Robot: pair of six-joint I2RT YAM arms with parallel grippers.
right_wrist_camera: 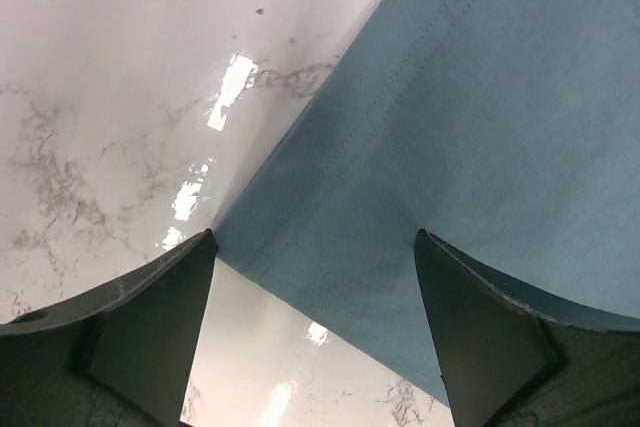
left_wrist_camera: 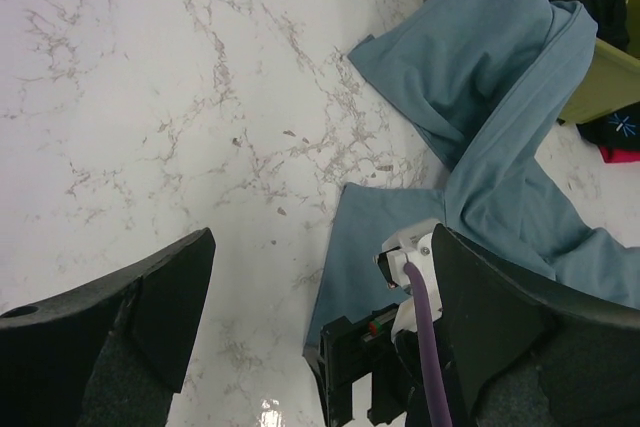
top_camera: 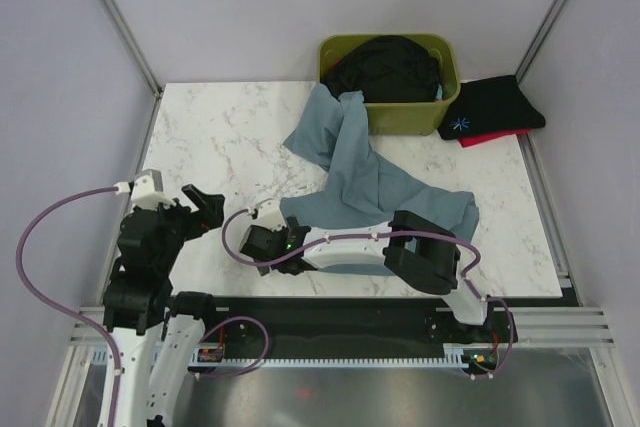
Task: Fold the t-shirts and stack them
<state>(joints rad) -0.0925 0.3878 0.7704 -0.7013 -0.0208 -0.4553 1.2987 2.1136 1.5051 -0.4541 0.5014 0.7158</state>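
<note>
A large teal-blue t-shirt hangs out of the olive-green bin and trails across the marble table toward the near edge. My right gripper is open, low over the shirt's near-left hemmed corner, with one finger on each side of it. My left gripper is open and empty over bare marble, just left of the shirt; the teal shirt and the right gripper show in its wrist view. Black t-shirts fill the bin.
A folded black t-shirt with small blue print lies on a red one at the table's back right corner. Grey walls close in the left, back and right sides. The right arm's purple cable loops near the front edge.
</note>
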